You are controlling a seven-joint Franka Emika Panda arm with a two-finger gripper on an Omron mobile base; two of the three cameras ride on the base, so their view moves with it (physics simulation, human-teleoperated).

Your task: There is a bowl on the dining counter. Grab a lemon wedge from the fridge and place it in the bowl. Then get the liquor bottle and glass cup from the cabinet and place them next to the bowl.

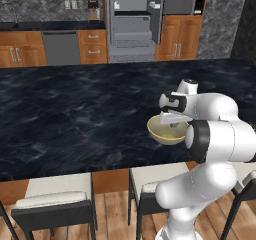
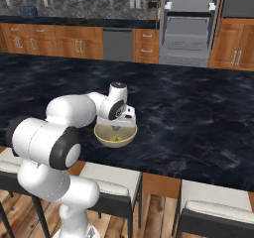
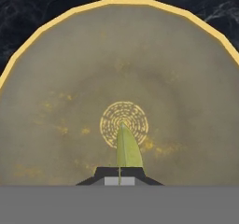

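Jaws of the gripper [image 3: 120, 175] pinched tight on a lemon wedge [image 3: 127, 149], hanging directly over the centre of the bowl [image 3: 60, 78] — judged poised to drop it in. Bowl sits on the black marbled table [image 1: 75, 119], close to its near edge above the stools [image 1: 55, 199]. Fridge [image 1: 135, 19] stands open behind, flanked by wooden cabinets [image 1: 180, 36].

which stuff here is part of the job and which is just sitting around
Part of the job:
- bowl on the dining counter
- lemon wedge, pinched in the gripper above the bowl
- fridge, doors open
- wooden cabinets

Just sitting around:
- stools
- dishwasher
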